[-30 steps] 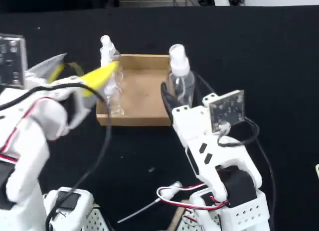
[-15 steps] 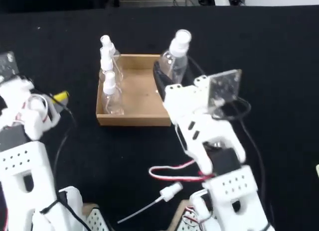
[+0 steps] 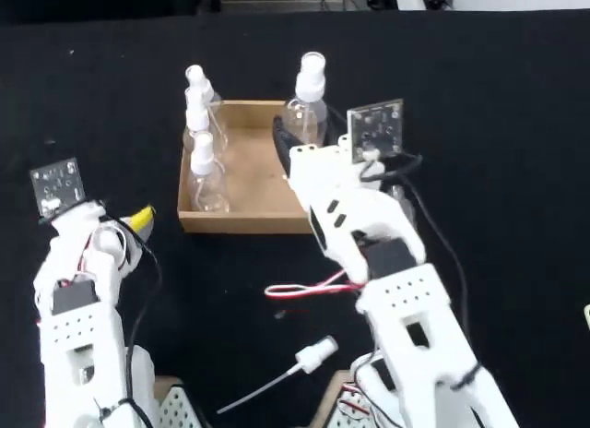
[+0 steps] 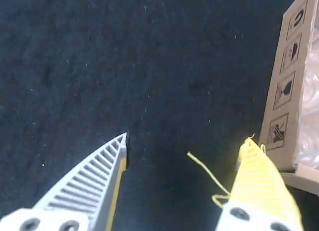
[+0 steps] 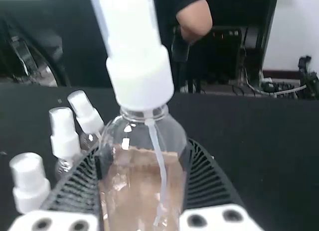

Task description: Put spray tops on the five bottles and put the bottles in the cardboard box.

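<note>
Right gripper (image 5: pixel 144 183) closed on a capped bottle (image 5: pixel 137 146) at the cardboard box's (image 3: pixel 249 223) right rear corner; left gripper (image 4: pixel 187 141) wide open, empty, near its front left corner.
Risk: set down on the right rim, the bottle tips out or onto the three bottles (image 3: pixel 207 174) along the left wall. Its base is hidden behind the gripper; it probably clears the rim. Loose spray top (image 3: pixel 315 352) lies near the table's (image 3: pixel 516 262) front edge.

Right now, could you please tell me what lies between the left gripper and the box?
Nothing lies there. Only bare black table separates the left gripper from the box. The left wrist view shows this, and the high view agrees.
</note>
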`<move>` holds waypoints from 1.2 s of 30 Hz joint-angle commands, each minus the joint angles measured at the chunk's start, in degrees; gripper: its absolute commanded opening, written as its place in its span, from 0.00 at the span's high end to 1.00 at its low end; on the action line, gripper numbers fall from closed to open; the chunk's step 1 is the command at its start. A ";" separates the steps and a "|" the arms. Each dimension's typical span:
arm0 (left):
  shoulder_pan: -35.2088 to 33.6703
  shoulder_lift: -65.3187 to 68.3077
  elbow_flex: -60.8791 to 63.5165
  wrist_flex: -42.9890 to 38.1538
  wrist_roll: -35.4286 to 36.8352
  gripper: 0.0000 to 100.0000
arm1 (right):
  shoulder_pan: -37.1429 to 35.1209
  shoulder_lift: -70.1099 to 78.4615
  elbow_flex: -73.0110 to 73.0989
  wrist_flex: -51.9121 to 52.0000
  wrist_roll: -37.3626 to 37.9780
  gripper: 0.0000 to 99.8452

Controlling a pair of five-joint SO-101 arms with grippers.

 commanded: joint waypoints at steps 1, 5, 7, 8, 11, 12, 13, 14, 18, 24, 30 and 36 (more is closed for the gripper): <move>2.42 -3.52 2.15 -3.16 0.26 0.68 | 0.18 5.76 0.66 -13.80 -0.18 0.99; 3.65 -5.27 4.35 -3.34 0.00 0.68 | 0.35 13.14 0.92 -21.89 -0.18 0.99; 3.56 -6.15 4.88 -3.34 -0.09 0.68 | 0.35 16.48 0.22 -24.09 -0.09 0.99; 3.56 -6.59 5.14 -3.34 -0.09 0.68 | 0.35 18.24 -0.48 -25.05 -0.09 0.99; 3.56 -7.82 5.49 -3.08 -0.18 0.68 | 0.70 23.43 -3.03 -27.25 -0.09 0.99; 3.38 -8.18 5.49 -2.99 -0.18 0.68 | 1.23 25.01 -3.74 -27.52 -0.09 0.99; 3.21 -8.44 5.67 -2.99 -0.18 0.68 | 1.58 26.42 -4.44 -27.60 -0.09 0.99; 3.21 -8.62 6.11 -3.08 -0.18 0.68 | 1.85 27.91 -5.14 -27.60 -0.09 0.99; 3.38 -9.85 6.73 -3.08 -0.18 0.68 | 1.85 32.31 -7.34 -27.69 2.64 0.99; 3.21 -10.64 6.81 -2.99 -0.18 0.68 | 2.29 38.37 -7.69 -37.89 5.63 0.99; 3.21 -10.64 6.81 -2.99 -0.18 0.68 | 2.46 44.79 -8.13 -44.66 5.27 0.99; 3.21 -10.64 6.81 -2.99 -0.18 0.68 | 2.64 49.89 -7.78 -51.52 5.27 0.99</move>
